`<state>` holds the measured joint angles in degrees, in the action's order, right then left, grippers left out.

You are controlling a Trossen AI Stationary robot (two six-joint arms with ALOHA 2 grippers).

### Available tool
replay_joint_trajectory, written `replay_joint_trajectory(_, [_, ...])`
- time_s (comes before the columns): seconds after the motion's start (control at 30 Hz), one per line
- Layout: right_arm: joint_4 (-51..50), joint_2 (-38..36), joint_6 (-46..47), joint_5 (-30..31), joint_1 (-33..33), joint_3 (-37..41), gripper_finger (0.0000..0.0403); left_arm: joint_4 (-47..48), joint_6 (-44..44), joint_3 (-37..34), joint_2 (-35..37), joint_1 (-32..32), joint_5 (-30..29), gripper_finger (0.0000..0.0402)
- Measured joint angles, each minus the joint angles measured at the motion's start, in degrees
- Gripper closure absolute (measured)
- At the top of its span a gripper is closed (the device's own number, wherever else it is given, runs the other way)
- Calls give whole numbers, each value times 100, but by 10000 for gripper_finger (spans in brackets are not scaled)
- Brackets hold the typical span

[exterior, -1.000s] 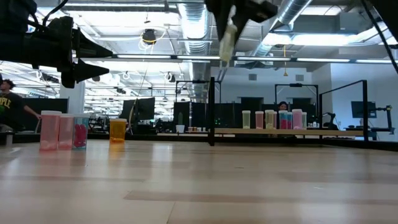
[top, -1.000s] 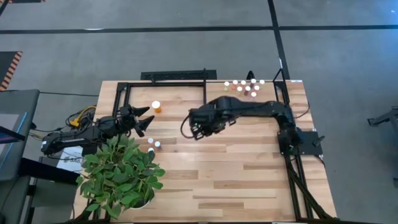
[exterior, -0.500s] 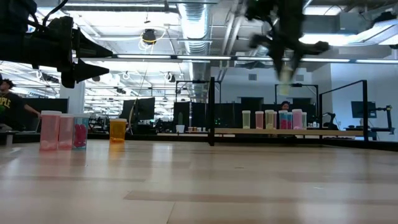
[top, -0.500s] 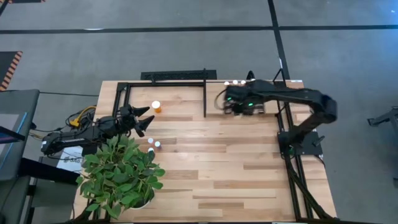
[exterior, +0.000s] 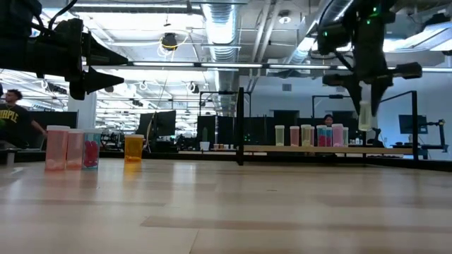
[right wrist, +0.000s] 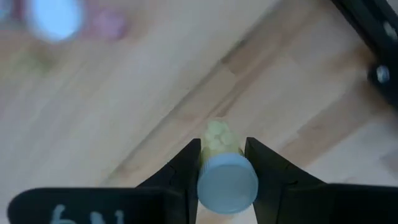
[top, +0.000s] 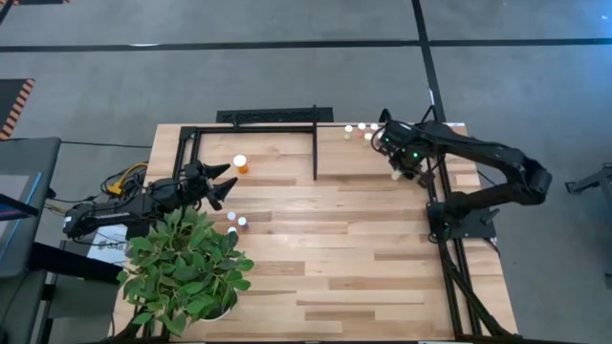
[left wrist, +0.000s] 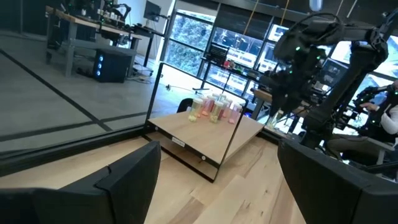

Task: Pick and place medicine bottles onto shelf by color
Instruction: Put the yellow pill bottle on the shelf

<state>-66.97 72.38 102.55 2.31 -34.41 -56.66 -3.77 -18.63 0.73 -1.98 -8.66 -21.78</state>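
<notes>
A plank table (top: pixel 325 258) carries a black-framed shelf (top: pixel 373 167) along its far edge, with a leafy plant (top: pixel 186 268) crowding the near left corner.

The right arm reaches over the shelf's right end. Its gripper (top: pixel 397 170) is clamped on a green vial (right wrist: pixel 219 163), one dark finger pressed to each side just below the white cap. In the low view the vial (exterior: pixel 364 116) hangs upright in the air, long axis vertical, cap up inside the fingers and base pointing down, clear of the shelf board and just right of the row already standing there. The right wrist view looks down on the cap, with the pale green body running away beneath it toward the wood.

The left arm waits at the table's left edge, beside the plant, its gripper (top: pixel 222 183) spread wide and holding nothing.

On the shelf stands a cluster of white-capped vials (top: pixel 361 130) near the far right corner; the low view shows them (exterior: pixel 311 135) upright in a row, green and orange toward the left, pink and red toward the right. Their exact count is unclear.

An orange bottle (top: pixel 240 164) stands upright inside the left frame. Three small vials (top: pixel 236 220) stand on the table beside the plant; in the low view they (exterior: pixel 69 147) look pink.
</notes>
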Motion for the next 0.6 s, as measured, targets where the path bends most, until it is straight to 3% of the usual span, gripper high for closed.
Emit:
replay_joint_trajectory(0.2, [45, 206, 1220, -133, -207, 48, 284, 1, 0, 0, 0, 0, 0, 90])
replay_joint_trajectory(0.6, [294, 241, 2445, 238, -802, 46, 272, 0, 0, 2, 0, 2, -2, 90])
